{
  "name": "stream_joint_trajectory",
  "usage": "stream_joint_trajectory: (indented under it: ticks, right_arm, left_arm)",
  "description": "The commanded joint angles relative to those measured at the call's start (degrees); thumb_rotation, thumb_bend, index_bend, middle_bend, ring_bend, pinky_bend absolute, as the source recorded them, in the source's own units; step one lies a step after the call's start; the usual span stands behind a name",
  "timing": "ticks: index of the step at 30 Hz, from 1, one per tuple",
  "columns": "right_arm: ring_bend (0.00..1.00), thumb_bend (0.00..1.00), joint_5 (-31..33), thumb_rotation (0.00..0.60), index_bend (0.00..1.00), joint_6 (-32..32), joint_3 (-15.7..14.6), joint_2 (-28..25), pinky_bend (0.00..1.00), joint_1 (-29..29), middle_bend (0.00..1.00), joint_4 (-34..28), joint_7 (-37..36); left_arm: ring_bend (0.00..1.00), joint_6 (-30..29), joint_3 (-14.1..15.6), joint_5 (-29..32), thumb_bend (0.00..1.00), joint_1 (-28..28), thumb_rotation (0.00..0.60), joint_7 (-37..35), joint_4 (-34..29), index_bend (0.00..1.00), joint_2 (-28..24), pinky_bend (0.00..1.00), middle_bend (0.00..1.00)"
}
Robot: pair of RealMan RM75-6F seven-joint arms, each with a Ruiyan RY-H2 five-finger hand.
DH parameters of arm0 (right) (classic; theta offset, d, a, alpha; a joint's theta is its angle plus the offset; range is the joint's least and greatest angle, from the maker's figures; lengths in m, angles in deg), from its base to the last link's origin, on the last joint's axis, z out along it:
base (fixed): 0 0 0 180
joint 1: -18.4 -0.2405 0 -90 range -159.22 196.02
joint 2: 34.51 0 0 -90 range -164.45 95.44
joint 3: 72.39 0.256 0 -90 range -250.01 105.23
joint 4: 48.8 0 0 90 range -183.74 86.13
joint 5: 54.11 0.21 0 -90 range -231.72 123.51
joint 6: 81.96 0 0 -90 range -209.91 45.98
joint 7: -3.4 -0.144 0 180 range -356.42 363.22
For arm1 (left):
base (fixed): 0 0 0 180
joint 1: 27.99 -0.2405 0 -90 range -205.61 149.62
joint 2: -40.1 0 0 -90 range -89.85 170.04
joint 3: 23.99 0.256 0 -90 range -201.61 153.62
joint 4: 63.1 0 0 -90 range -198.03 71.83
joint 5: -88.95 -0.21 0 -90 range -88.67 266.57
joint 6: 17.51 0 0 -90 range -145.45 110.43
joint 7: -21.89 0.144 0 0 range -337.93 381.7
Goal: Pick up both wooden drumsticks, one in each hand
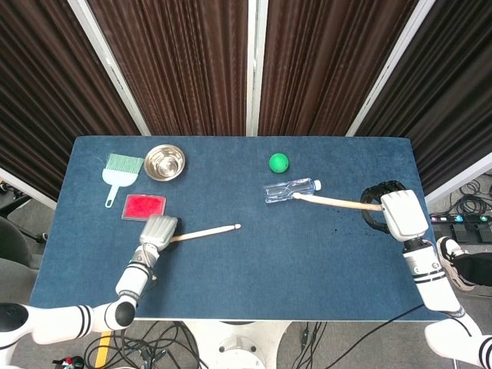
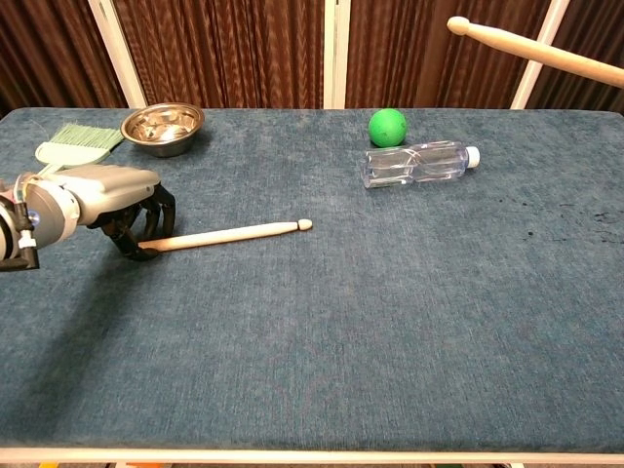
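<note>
The near wooden drumstick [image 2: 226, 234] is lying flat on the blue table [image 2: 390, 322], its tip pointing away from the left hand [image 2: 107, 200] and its butt end sitting under that hand's curled fingers [image 2: 146, 222]. The fingers are arching down around the butt, their tips at the cloth on either side of it; whether they are actually squeezing the wood, I cannot tell. The stick is not yet lifting.

The second drumstick [image 1: 334, 202] is already off the table: the right hand [image 1: 393, 214] is holding its butt end with fingers wrapped round it, and the shaft is reaching out from them toward the clear plastic bottle [image 1: 292, 188], well above the cloth in the chest view.

So the step in hand, as I judge it, is the left-side grasp. The next move is calling for the fingers to close firmly on the butt and then raise the stick level, since a loose hold could let it roll or pivot away.

Behind the left fingers a red pad [image 1: 144, 206] is lying just beside them, close enough to be brushed. A steel bowl [image 2: 163, 125], a green hand brush [image 2: 73, 140] and a green ball [image 2: 387, 126] are sitting further off, clear of the lift.
</note>
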Motion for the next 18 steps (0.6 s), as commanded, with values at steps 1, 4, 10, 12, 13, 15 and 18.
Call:
stream_joint_trajectory:
  ticks: [1, 4, 10, 12, 13, 15, 18]
  right_arm:
    - [0.39, 0.78, 0.0, 0.6, 0.73, 0.0, 0.0, 0.0, 0.34, 0.0, 0.65, 0.1, 0.0]
    - [0.39, 0.78, 0.1, 0.6, 0.73, 0.0, 0.0, 0.1, 0.34, 0.1, 0.65, 0.2, 0.0]
    - [0.39, 0.77, 0.3, 0.6, 0.73, -0.1, -0.1, 0.1, 0.34, 0.3, 0.65, 0.2, -0.2]
    - [0.39, 0.78, 0.3, 0.6, 0.73, 0.1, -0.2, 0.0, 0.34, 0.5, 0.65, 0.2, -0.3]
    - [0.39, 0.78, 0.3, 0.6, 0.73, 0.2, -0.3, 0.1, 0.34, 0.7, 0.65, 0.2, -0.5]
    - [0.39, 0.8, 0.4, 0.6, 0.73, 0.5, -0.5, 0.1, 0.34, 1.2, 0.65, 0.2, -1.1]
    - [0.39, 0.81, 0.5, 0.6, 0.74, 1.2, -1.2, 0.4, 0.34, 2.4, 0.65, 0.3, -2.4]
  left_arm:
    - [0.66, -0.1, 0.2, 0.1, 0.33, 0.1, 0.6, 0.0, 0.3, 0.46, 0.2, 0.82, 0.55]
    - [0.66, -0.2, 0.3, -0.2, 0.34, 0.2, 0.6, -0.4, 0.6, 0.49, 0.4, 0.82, 0.56]
    - [0.66, 0.4, 0.9, -1.2, 0.39, 0.4, 0.6, -1.2, 1.3, 0.52, 0.7, 0.82, 0.59]
    - [0.67, 1.0, 1.1, -2.0, 0.41, 0.4, 0.6, -2.1, 1.5, 0.54, 0.5, 0.82, 0.61]
    - [0.67, 1.4, 1.2, -2.7, 0.43, 0.3, 0.6, -2.9, 1.5, 0.55, 0.3, 0.82, 0.62]
    - [0.67, 2.2, 1.5, -4.8, 0.47, 0.0, 0.6, -4.8, 1.2, 0.57, -0.5, 0.82, 0.64]
    - [0.68, 3.3, 1.7, -9.4, 0.5, -1.1, 0.6, -9.8, 0.0, 0.59, -2.8, 0.82, 0.67]
